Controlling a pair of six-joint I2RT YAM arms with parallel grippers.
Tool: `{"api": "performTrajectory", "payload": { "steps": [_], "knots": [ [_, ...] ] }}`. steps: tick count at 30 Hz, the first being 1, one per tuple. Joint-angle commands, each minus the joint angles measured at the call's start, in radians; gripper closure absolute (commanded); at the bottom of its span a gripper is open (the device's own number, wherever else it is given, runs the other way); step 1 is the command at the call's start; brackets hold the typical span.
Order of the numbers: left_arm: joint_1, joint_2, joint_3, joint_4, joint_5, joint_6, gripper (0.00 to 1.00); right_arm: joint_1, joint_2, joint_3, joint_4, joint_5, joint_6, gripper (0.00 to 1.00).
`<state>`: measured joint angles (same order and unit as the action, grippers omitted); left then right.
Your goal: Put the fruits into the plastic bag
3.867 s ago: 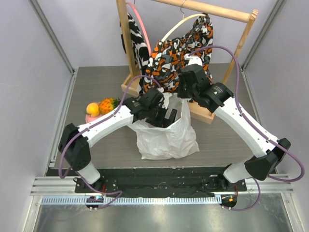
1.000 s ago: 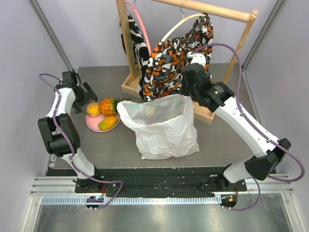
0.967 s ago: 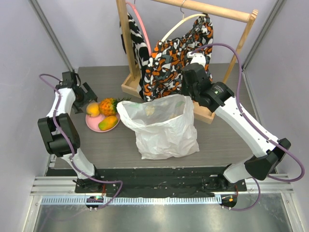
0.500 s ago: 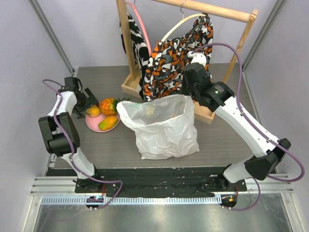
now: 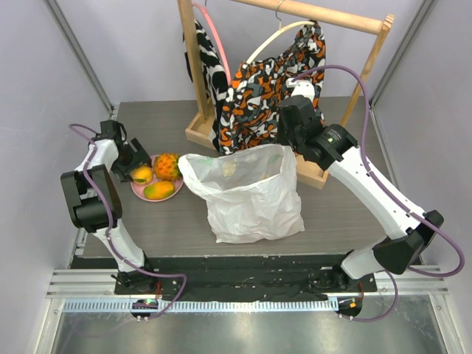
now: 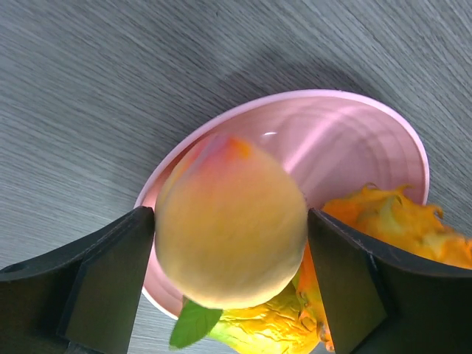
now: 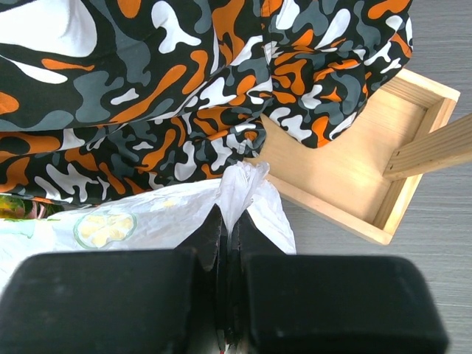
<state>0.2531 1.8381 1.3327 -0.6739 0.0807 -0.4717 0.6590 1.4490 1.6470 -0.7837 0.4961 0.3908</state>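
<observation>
The left gripper (image 6: pixel 230 221) has swung in over the pink plate (image 6: pixel 346 140) and now brackets the peach (image 6: pixel 228 240) resting there, its jaws wide and beginning to close. The right gripper (image 7: pixel 227 221), clamped on the rim of the plastic bag (image 5: pixel 251 199), holds the mouth up, ready for the transfer.

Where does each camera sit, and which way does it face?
Top external: above and behind the arms, looking down on the table; both arms show.
Left wrist: on the left arm, looking down at the peach on the plate; left claw flanks it.
Right wrist: on the right arm, facing the patterned cloth; right claw pinches the plastic bag.
Top and left wrist share the peach.
</observation>
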Motion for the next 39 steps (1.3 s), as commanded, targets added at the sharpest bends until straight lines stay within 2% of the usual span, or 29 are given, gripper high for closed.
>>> {"api": "performTrajectory", "payload": {
  "steps": [1,8,18,22,34,39],
  "knots": [
    [0.012,0.000,0.033,0.019,0.022,0.021,0.14,-0.006,0.010,0.053,0.023,0.021,-0.006,0.99],
    [0.012,-0.016,0.019,0.014,0.042,0.013,0.17,-0.006,0.013,0.053,0.021,0.021,-0.006,0.99],
    [0.014,-0.072,-0.001,0.007,0.050,0.002,0.46,-0.006,0.019,0.057,0.023,0.012,-0.010,0.99],
    [0.014,-0.112,0.002,-0.015,0.056,-0.015,0.53,-0.009,0.008,0.045,0.027,0.022,-0.012,0.99],
    [0.014,-0.258,0.005,-0.079,0.001,-0.047,0.57,-0.010,-0.001,0.051,0.060,0.019,-0.038,0.99],
    [0.012,-0.304,0.025,-0.067,0.042,-0.081,0.57,-0.010,-0.024,0.042,0.074,-0.001,-0.038,0.99]
  ]
}}
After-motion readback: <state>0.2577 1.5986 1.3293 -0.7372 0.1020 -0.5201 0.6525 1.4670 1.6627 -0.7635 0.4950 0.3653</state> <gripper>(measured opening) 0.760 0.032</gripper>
